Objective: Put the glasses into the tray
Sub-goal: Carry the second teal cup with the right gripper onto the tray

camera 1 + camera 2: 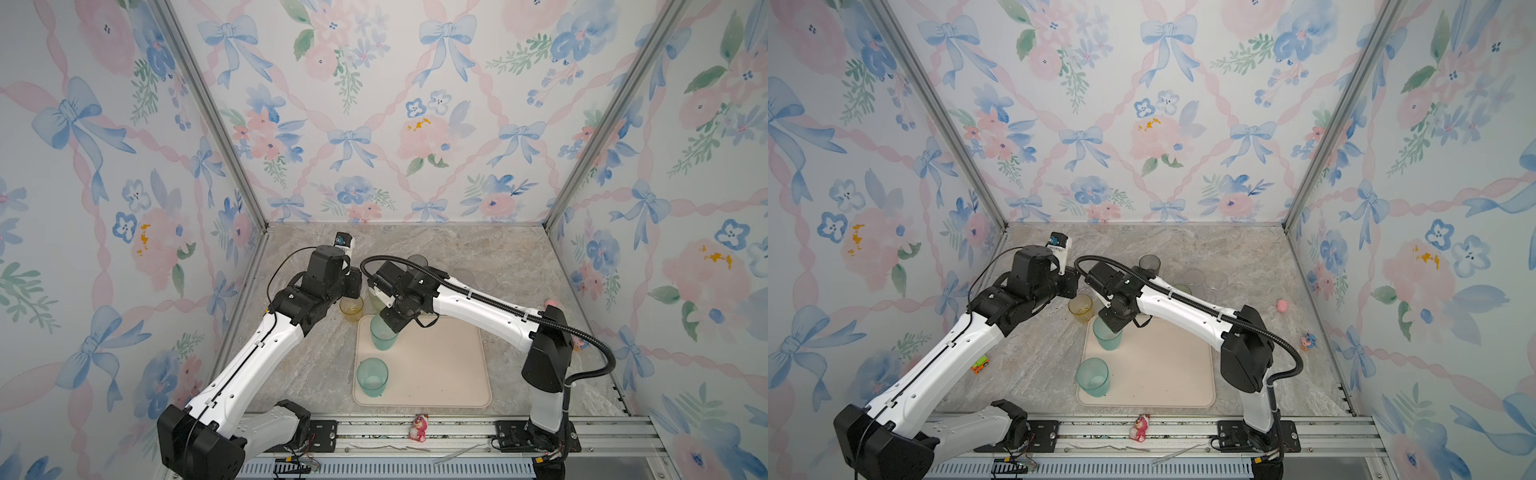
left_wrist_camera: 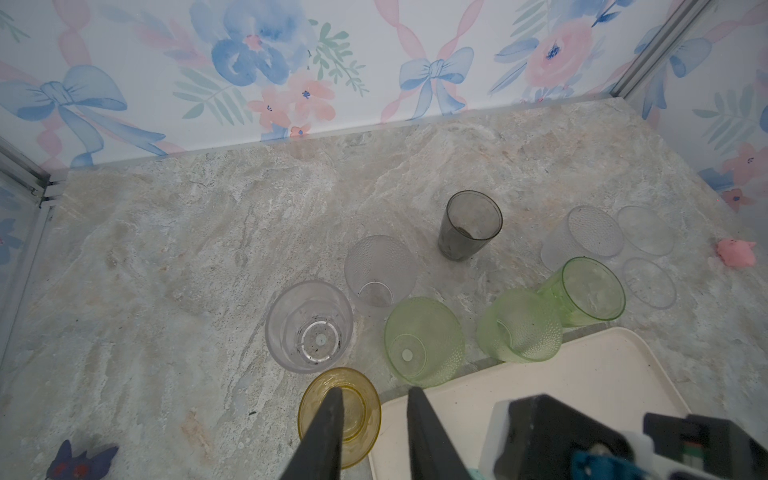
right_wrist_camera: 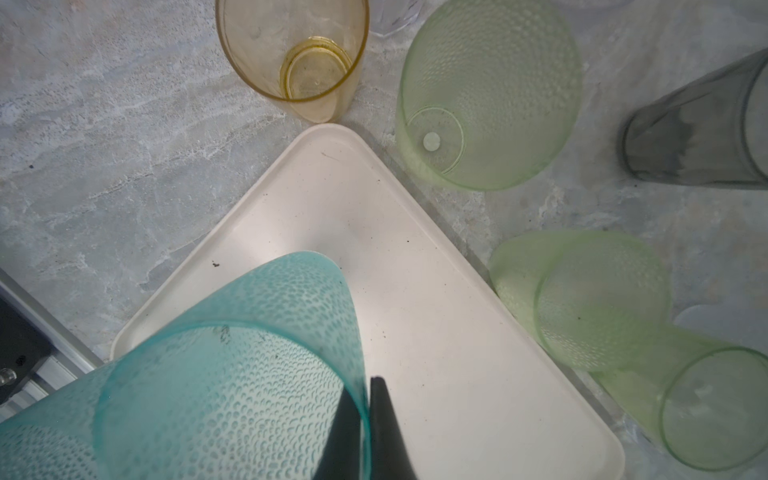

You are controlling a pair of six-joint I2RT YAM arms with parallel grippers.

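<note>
The cream tray [image 1: 440,365] [image 1: 1163,365] lies at the table's front middle. One teal glass [image 1: 372,377] stands upright at its near left corner. My right gripper [image 3: 362,386] is shut on the rim of a second teal glass [image 3: 232,353] [image 1: 383,334], one finger inside and one outside, over the tray's far left corner. My left gripper [image 2: 375,392] is open above the yellow glass [image 2: 361,415] [image 1: 351,308], with one finger over its mouth and the other over the tray's rim. Three pale green glasses [image 2: 424,340], a smoky grey glass [image 2: 471,224] and several clear glasses [image 2: 309,326] stand behind the tray.
A pink figurine [image 1: 417,428] stands on the front rail. A pink toy [image 1: 1283,306] and a small duck toy [image 1: 1307,341] lie at the right. A toy car [image 1: 980,364] sits left of the tray. A dark blue toy [image 2: 79,461] lies further left. Walls close in on three sides.
</note>
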